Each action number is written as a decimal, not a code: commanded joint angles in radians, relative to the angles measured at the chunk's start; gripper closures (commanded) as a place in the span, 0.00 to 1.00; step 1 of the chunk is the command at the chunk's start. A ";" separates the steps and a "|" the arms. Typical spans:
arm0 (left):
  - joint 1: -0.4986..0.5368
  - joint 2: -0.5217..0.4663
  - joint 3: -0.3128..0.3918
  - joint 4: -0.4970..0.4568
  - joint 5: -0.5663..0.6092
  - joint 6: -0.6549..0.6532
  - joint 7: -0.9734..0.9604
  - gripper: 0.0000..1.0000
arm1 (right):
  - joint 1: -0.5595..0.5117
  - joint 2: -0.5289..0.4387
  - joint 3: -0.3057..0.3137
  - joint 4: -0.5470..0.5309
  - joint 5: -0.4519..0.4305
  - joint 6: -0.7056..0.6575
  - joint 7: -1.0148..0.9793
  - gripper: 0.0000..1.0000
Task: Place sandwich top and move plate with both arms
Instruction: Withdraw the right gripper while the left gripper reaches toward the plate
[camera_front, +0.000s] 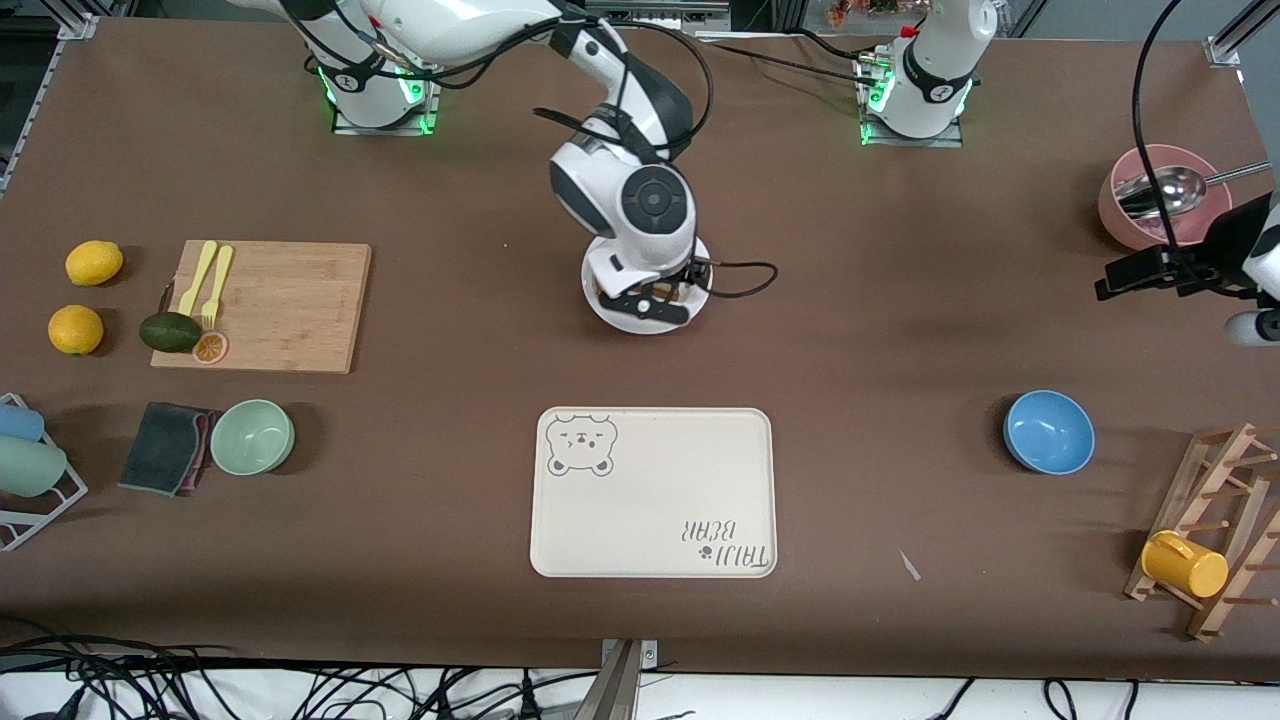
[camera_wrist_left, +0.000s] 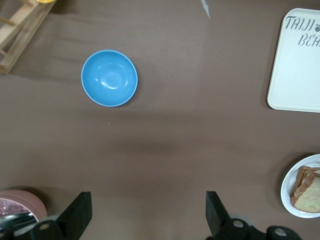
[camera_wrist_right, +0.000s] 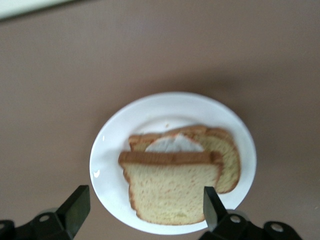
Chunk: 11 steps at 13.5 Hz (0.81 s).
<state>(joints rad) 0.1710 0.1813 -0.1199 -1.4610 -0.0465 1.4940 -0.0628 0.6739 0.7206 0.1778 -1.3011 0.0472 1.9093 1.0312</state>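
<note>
The sandwich top (camera_wrist_right: 172, 187) is lying askew on the egg slice (camera_wrist_right: 200, 145) on the plate (camera_wrist_right: 107, 165), at centre frame in the front view. The right gripper (camera_wrist_right: 142, 210) is hovering over it, jaws apart — the lift should be made straight up. The left gripper (camera_wrist_left: 149, 212), jaws apart, is waiting over bare worktop (camera_wrist_left: 165, 150) — at the frame's right edge.
</note>
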 joint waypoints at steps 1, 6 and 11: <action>-0.010 0.016 -0.007 0.001 0.020 -0.003 -0.043 0.00 | -0.062 -0.079 -0.055 -0.029 -0.009 -0.042 -0.094 0.00; 0.005 0.018 -0.020 -0.099 -0.001 0.122 -0.045 0.00 | -0.065 -0.174 -0.257 -0.141 0.000 -0.081 -0.423 0.00; 0.004 0.007 -0.044 -0.321 -0.127 0.383 -0.074 0.00 | -0.063 -0.294 -0.398 -0.265 0.014 -0.107 -0.626 0.00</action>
<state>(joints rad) 0.1703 0.2170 -0.1505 -1.6741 -0.1218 1.7797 -0.1236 0.5989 0.5204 -0.1760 -1.4448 0.0479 1.7813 0.4736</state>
